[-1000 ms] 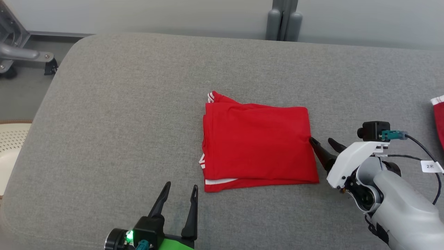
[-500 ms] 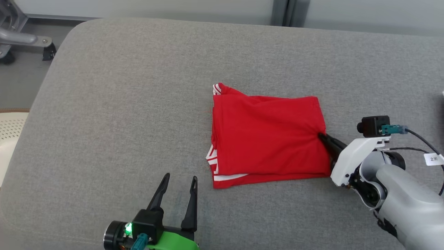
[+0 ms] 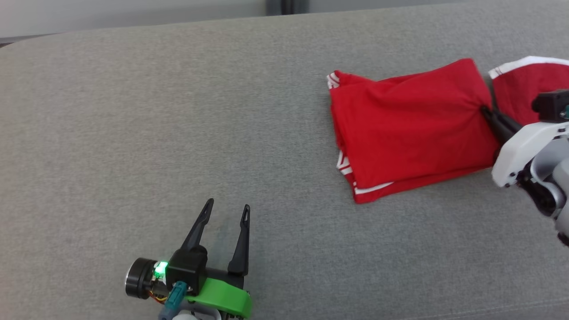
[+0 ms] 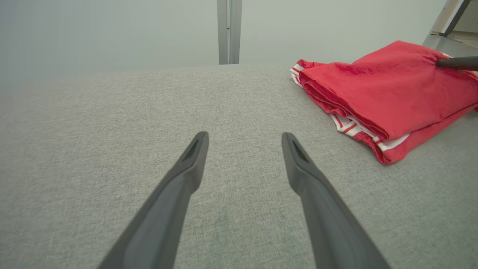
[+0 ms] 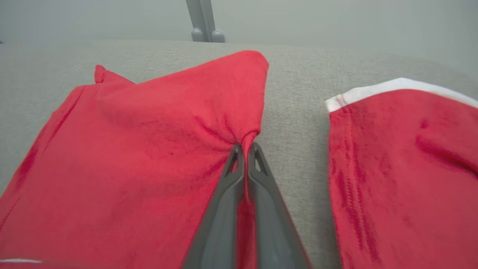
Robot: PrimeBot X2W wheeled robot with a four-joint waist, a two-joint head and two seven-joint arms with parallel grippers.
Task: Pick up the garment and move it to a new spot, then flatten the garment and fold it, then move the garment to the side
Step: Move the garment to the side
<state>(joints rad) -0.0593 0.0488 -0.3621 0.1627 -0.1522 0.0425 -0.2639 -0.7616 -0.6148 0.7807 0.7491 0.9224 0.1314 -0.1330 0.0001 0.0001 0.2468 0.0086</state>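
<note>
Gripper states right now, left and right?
Left gripper: open, holding nothing.
Right gripper: shut on the edge of the folded red garment.

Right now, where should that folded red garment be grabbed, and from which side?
Its right edge, about midway, approached low from the right. The folded red garment lies flat on the grey cushion, so only an edge offers a pinch; the loose striped hems sit on the left, so the right looks tidier. The right tool is shut there.
</note>
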